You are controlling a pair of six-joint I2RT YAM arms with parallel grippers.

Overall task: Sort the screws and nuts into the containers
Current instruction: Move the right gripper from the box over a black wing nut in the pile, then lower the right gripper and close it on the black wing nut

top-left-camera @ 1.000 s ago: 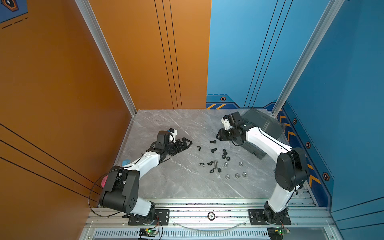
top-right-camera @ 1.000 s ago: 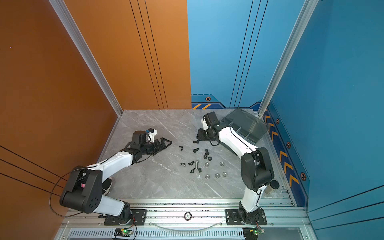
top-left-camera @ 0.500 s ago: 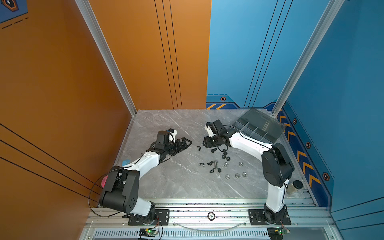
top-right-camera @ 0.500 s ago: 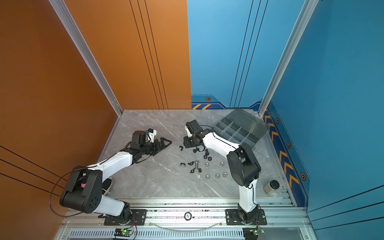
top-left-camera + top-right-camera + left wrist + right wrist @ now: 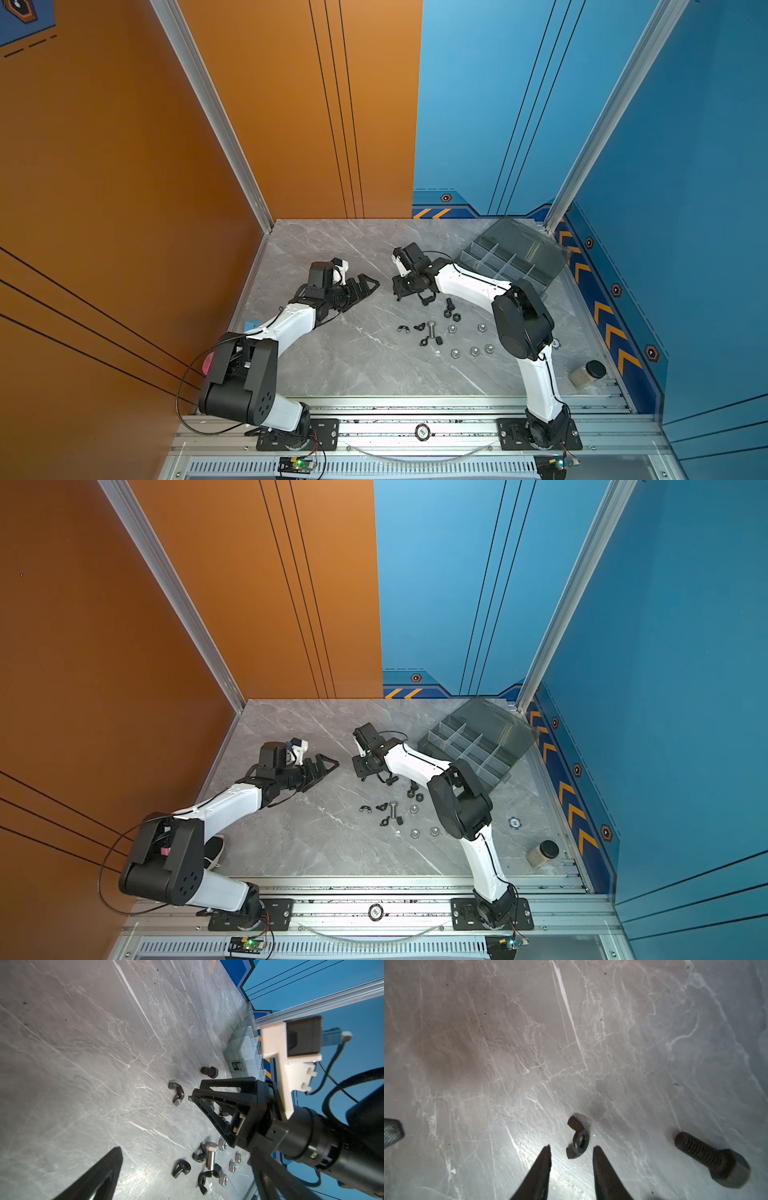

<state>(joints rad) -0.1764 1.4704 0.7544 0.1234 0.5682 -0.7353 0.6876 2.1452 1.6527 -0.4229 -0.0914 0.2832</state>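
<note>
Wing nut (image 5: pixel 578 1138): dark metal, two wings, flat on worktop (image 5: pixel 508 1043).
My right end effector (image 5: pixel 572 1146): apart, nut between tips.

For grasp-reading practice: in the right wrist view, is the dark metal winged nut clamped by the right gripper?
No: the dark metal winged nut lies flat before the open right gripper, touching neither fingertip.
</note>
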